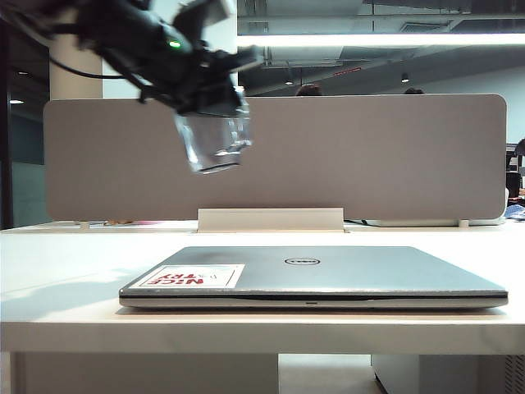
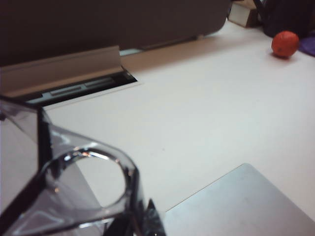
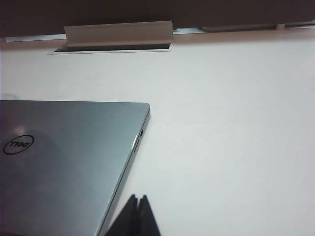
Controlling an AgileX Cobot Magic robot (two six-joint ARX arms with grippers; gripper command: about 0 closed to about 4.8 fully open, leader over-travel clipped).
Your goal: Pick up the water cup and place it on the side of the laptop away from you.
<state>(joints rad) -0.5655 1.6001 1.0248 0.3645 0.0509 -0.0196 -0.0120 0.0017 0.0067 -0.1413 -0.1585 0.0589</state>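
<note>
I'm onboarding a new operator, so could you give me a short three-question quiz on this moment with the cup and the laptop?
1. True or false: the water cup stands on the table.
2. Which gripper holds the cup? A) left gripper B) right gripper
3. Fill in: the laptop lies with its lid ____.

Key
1. False: it hangs tilted in the air, above the laptop's far left side.
2. A. The right gripper is shut and empty near the laptop's right edge.
3. Closed, logo and sticker facing up.
</note>
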